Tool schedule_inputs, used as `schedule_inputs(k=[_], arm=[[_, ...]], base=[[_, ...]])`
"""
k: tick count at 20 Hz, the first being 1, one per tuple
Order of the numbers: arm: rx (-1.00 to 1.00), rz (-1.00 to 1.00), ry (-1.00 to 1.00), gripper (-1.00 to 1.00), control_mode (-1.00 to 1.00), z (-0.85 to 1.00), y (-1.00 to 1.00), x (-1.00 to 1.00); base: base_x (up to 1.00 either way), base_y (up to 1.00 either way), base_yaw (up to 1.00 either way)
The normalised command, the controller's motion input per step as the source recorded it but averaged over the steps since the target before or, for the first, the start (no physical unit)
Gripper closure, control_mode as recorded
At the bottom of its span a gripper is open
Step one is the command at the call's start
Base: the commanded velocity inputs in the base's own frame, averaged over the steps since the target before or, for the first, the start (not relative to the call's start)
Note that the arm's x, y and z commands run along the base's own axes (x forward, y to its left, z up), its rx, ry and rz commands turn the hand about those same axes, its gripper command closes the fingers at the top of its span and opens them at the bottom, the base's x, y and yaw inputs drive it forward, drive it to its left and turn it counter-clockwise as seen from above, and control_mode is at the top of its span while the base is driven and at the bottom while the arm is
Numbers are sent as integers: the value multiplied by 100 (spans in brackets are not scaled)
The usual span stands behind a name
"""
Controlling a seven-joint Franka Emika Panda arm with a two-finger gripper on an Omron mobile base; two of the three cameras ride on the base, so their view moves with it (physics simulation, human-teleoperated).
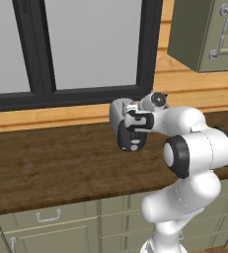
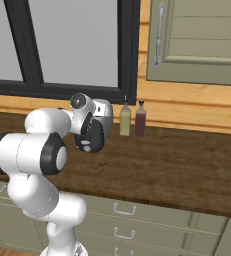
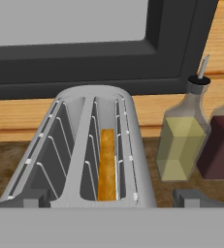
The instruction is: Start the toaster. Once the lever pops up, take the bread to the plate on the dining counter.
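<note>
The toaster [image 3: 91,145] stands on the wooden tabletop [image 1: 51,163] below the dark-framed window [image 1: 86,49], close to the back wall. In the hand view it is seen from above and from one end: two long slots with wire guides, and the bread [image 3: 106,164] standing on edge in the right-hand slot, its tan top edge sitting low between the wires. Just beside the toaster on that side stand two bottles (one pale yellow [image 3: 183,140], one dark red [image 3: 220,147]), touching or nearly touching each other.

In both base views the white arm [image 1: 189,148] reaches forward with its hand right at the toaster's black end panel [image 1: 130,138], covering much of it; the lever cannot be made out. The fingers [image 3: 191,197] show as two dark tips at the bottom of the hand view, set wide apart with the toaster's near end between them and nothing gripped.
</note>
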Motion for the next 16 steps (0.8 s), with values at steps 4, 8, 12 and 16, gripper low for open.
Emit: schedule_inputs(k=[4, 8, 12, 16], arm=[[0, 0, 0, -100, -100, 0, 0, 0], [0, 0, 0, -100, -100, 0, 0, 0], [0, 0, 0, -100, -100, 0, 0, 0], [0, 0, 0, -100, -100, 0, 0, 0]], base=[[0, 0, 0], [0, 0, 0], [0, 0, 0], [0, 0, 0]])
